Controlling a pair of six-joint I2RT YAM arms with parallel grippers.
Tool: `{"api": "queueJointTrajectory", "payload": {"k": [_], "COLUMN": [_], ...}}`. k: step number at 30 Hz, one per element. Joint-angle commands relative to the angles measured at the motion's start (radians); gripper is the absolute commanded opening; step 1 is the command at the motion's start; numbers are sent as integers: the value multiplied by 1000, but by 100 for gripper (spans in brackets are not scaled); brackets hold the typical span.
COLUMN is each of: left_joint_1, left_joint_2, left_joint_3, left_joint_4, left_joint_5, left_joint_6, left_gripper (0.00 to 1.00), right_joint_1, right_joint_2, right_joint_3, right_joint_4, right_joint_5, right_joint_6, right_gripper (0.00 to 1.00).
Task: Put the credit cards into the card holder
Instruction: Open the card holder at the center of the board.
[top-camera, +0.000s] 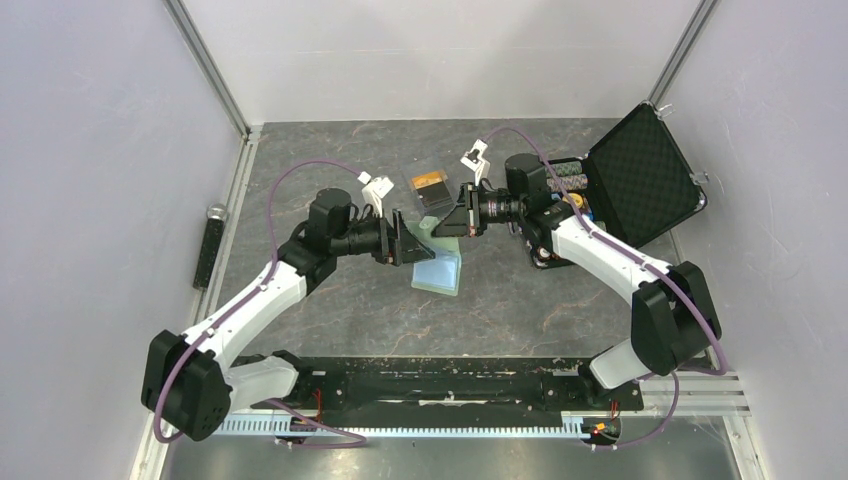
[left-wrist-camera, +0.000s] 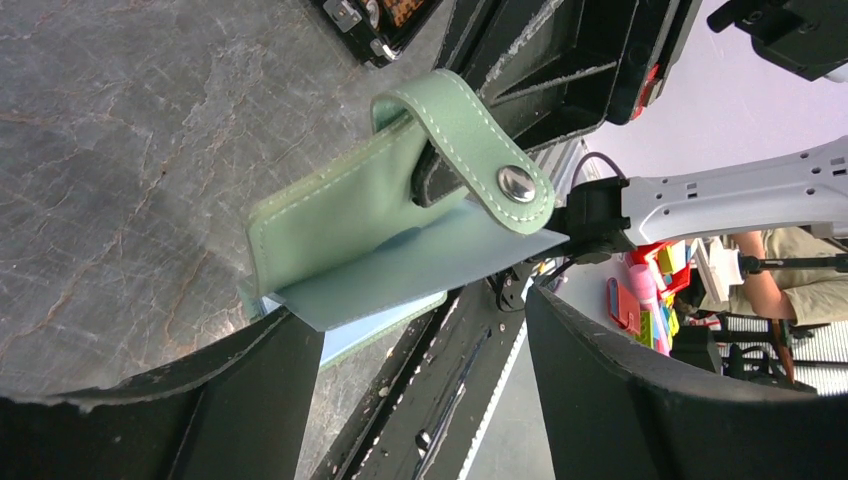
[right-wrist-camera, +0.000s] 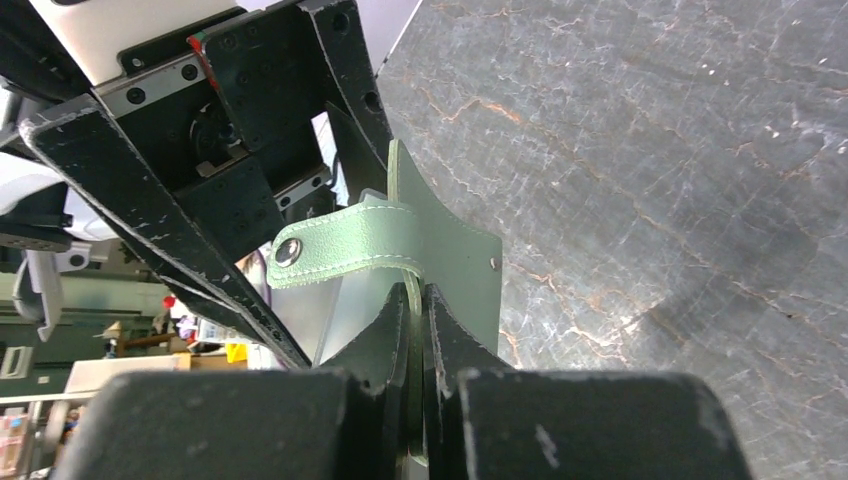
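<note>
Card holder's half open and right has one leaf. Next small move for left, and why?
Probably close the left gripper on the lower leaf of the card holder to steady it. Its jaws stand open at that leaf's edge, while the right gripper is shut on the raised leaf by the snap tab. The credit cards lie untouched behind.

One card holder (top-camera: 440, 268); two credit cards (top-camera: 431, 185), one orange, one dark; one black case (top-camera: 640, 175)

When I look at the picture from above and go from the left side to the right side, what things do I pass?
Black bar → pale green card holder → open black case.
</note>
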Motion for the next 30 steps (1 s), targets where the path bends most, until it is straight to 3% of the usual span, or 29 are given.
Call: {"api": "queueJointTrajectory", "payload": {"k": [1, 5, 9, 14, 20, 23, 26, 30], "left_joint_1": [5, 6, 6, 6, 6, 12, 35, 101], "left_joint_2": [7, 4, -13, -12, -21, -19, -20, -21], "left_joint_3": [-11, -3, -1, 15, -5, -21, -47, -88], "left_joint_4": [162, 175, 165, 39, -30, 3, 72, 233], "left_joint_5": [35, 47, 49, -9, -220, -251, -219, -21], "left_joint_6": [-55, -13, 53, 176, 253, 266, 257, 207], "left_gripper": [78, 77, 69, 68, 79, 84, 89, 88], "right_joint_1": [2, 1, 1, 1, 1, 1, 1, 1], "right_joint_2": [-4, -6, 1, 11, 14, 15, 15, 21], "right_joint_3": [-10, -20, -20, -1, 9, 10, 11, 14], "right_joint_4": [48, 47, 49, 62, 78, 87, 107, 128], "right_joint_5": [-44, -49, -56, -83, -124, -153, -184, -218], "right_joint_6": [94, 130, 157, 183, 206, 217, 227, 228], "right_gripper": [0, 0, 0, 0, 0, 0, 0, 0]}}
